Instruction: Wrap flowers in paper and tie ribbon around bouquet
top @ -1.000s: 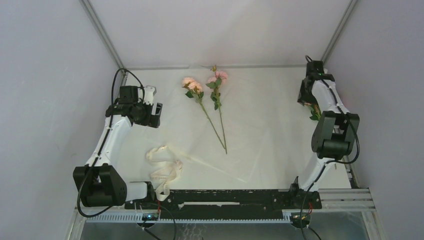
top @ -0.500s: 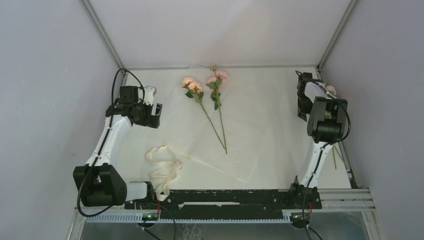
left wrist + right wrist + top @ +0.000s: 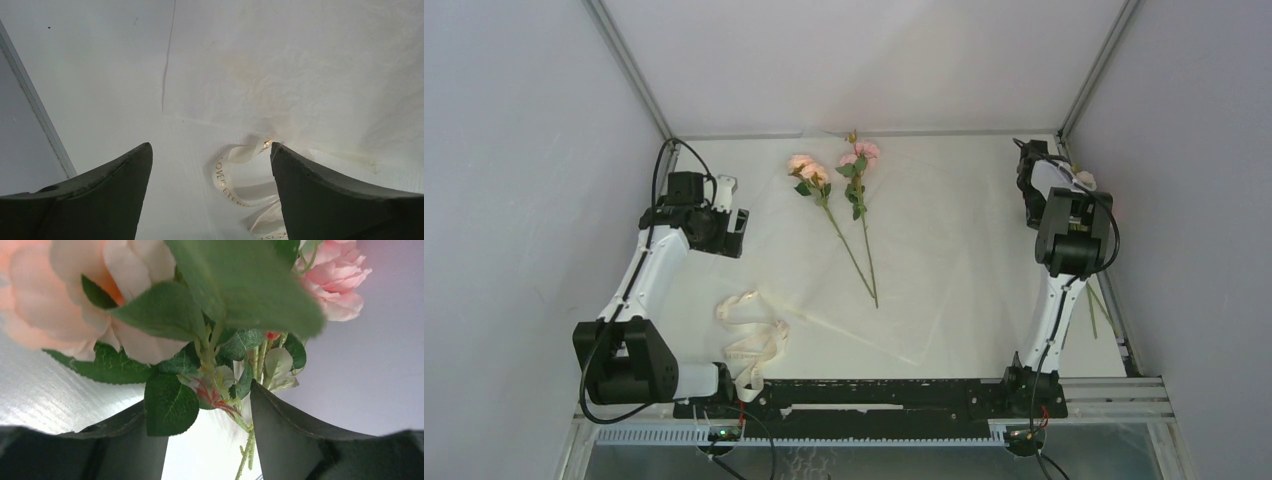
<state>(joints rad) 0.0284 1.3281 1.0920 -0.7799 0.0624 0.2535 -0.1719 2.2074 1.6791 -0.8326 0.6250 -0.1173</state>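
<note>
Two flowers (image 3: 861, 215) lie on the paper (image 3: 964, 270) toward 12 o'clock, with the ribbon (image 3: 749, 340) at 8. The left gripper (image 3: 210, 147) hovers at 9, jaws apart. The right gripper (image 3: 200, 392), at 2, has its jaws apart around a third flower (image 3: 50, 300).

The paper (image 3: 325, 75) is thin, matt and off-white, creased and crinkled all over. Toward 7 o'clock in the top view, the ribbon (image 3: 749, 335) is cream cloth with a soft sheen. The flowers (image 3: 65, 295) have cloth-like matt petals and veined leaves. The left gripper (image 3: 210, 146) is matt dark plastic.
</note>
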